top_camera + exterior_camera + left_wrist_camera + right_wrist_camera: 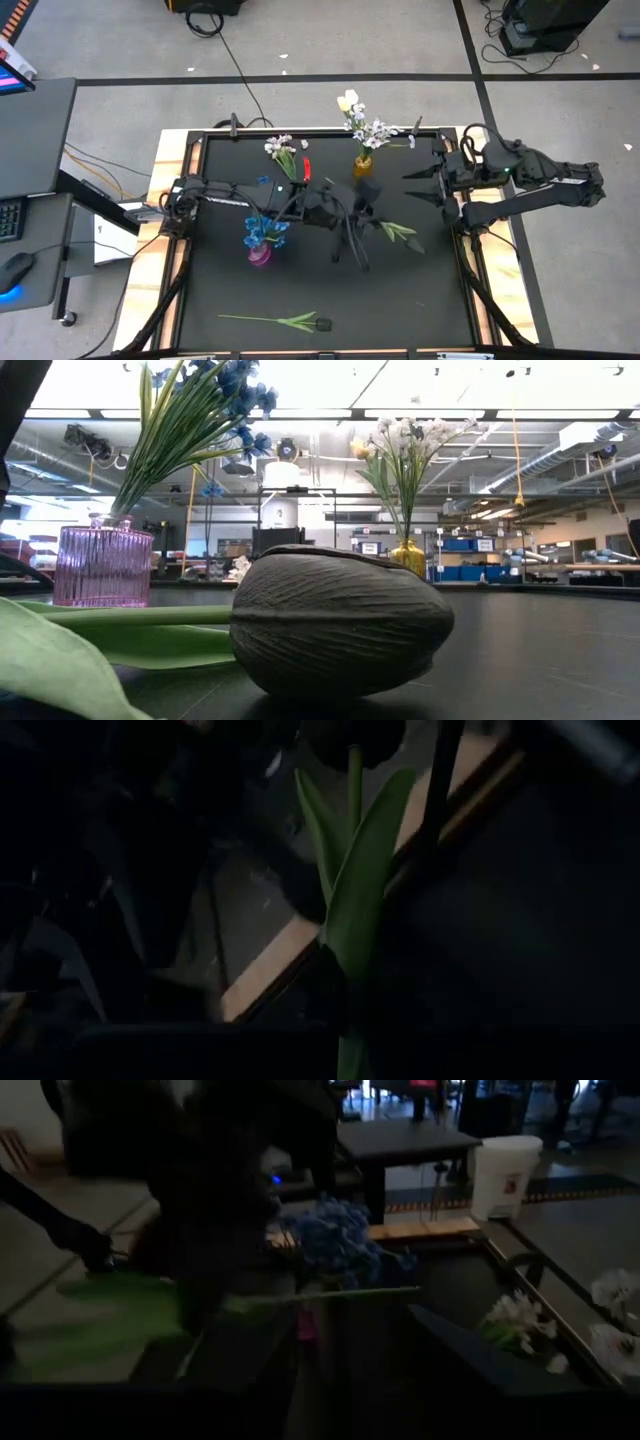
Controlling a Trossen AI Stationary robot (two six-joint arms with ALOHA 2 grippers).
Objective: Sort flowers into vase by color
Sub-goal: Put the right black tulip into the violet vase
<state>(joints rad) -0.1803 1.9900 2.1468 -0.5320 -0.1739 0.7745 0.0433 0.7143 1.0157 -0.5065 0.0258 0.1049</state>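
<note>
Two arms are reaching over the black table (420,300) we are watching. We are seeing the left gripper (352,222) at mid-table, pinching a dark tulip's stem (352,930), and the right gripper (424,184) waiting with fingers apart at the right edge. Blue flowers (265,230) are standing in the pink vase (103,565), white flowers (370,130) in the yellow vase (363,165). Another dark tulip (285,320) is lying near the front edge, white sprays (282,150) near the back.

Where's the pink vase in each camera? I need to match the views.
High view: pink vase left of centre, near the left arm.
Low view: far left, behind a green leaf.
Left wrist view: not in it.
Right wrist view: centre, mostly hidden.
Shared landmark: its blue blossoms.
</note>
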